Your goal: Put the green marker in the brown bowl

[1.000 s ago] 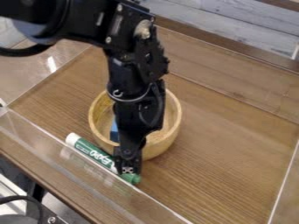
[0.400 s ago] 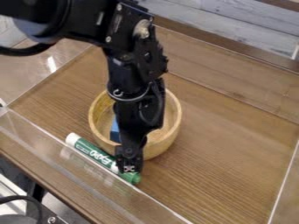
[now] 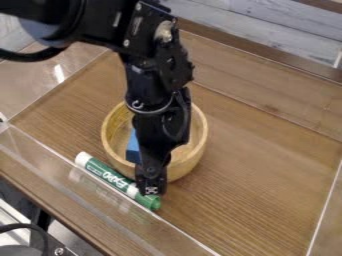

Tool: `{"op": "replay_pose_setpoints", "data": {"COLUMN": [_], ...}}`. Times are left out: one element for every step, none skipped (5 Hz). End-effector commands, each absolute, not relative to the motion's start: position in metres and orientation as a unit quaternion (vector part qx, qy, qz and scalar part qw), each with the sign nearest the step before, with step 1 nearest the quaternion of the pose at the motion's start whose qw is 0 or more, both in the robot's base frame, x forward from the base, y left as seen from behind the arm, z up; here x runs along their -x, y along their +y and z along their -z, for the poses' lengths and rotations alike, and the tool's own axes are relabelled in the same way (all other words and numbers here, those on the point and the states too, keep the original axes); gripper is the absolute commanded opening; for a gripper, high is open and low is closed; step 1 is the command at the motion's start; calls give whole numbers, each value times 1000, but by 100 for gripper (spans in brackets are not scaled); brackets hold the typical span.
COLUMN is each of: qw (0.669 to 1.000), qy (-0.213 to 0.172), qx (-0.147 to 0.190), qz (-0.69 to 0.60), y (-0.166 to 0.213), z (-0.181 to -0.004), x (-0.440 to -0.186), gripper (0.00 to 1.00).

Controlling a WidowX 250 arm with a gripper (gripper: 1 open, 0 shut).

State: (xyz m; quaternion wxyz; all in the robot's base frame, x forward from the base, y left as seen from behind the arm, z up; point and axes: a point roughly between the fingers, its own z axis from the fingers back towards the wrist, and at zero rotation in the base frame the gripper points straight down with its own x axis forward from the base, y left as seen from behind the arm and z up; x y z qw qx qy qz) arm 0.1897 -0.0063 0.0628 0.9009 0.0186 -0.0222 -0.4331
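The green marker (image 3: pixel 115 179) lies flat on the wooden table in front of the brown bowl (image 3: pixel 197 148), white barrel with green printing and its dark green cap toward the lower right. My black gripper (image 3: pixel 151 184) points straight down over the marker's cap end, its fingers open and low just behind the marker, with nothing lifted. The arm hides most of the bowl's inside; a blue block (image 3: pixel 134 149) shows inside the bowl behind the fingers.
A clear plastic wall (image 3: pixel 54 170) rings the table surface, close to the marker's near side. Bare wood table (image 3: pixel 267 160) extends right and behind the bowl.
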Motion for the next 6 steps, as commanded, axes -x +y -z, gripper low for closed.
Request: {"op": "replay_pose_setpoints", "data": {"qw": [902,903,904,905,906,906], "qy": [-44,-46,-49,-51,-53,-55], "qx": [-26,-25,-25,-25,-24,-25], "qz": [428,426,424,422,420,418], "y": [-5,-5,-5,-5,-4,-4], "z": [-70,-70,-69,-69,-68,-68], "x": [-201,-203,-204,-205,-207,-208], "gripper": [100,100,100,100,100,100]}}
